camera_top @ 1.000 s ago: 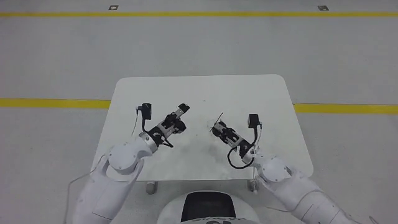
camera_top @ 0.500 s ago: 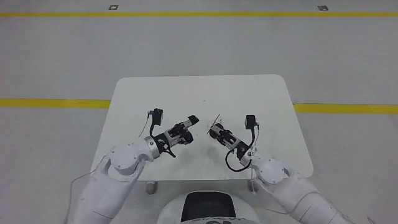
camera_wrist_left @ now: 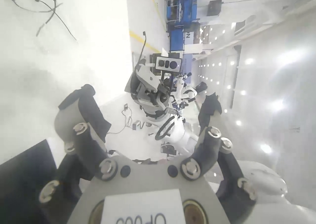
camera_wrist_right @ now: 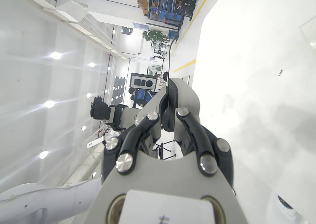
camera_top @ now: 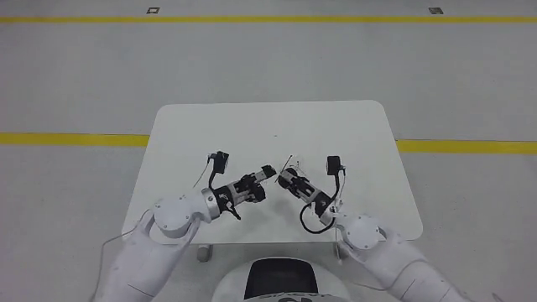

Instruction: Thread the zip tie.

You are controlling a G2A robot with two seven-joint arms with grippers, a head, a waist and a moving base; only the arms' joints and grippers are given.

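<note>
- Zip tie [camera_wrist_right: 169,62] stood pinched between the closed pads of the right gripper [camera_wrist_right: 170,86]. It was held in the air over the table [camera_top: 352,126], about midway between the side edges and somewhat nearer the near edge.
- The left gripper [camera_wrist_left: 147,95] was spread open and empty, facing the right one, with the tips just apart in the top view.
- Risk: the two grippers sat so close that a small misjudged advance would likely knock them together, or push the strip aside rather than catch it.
- Risk: the tie was gripped low and its long free length was unsupported. It would probably bend away or swivel in the pads under a sideways touch.
- Risk: the opening looked tiny, so a slight tilt would likely make the end miss.
- The tie was a thin, black, flexible plastic strip, slightly bowed, with what looked like a small blocky head at the free end.
- The pads were black and ribbed, seemingly rubber, and the finger links were grey with bright screws.
- The table was white and smooth with rounded corners, and loose ties [camera_wrist_left: 47,10] lay crossed on it.
</note>
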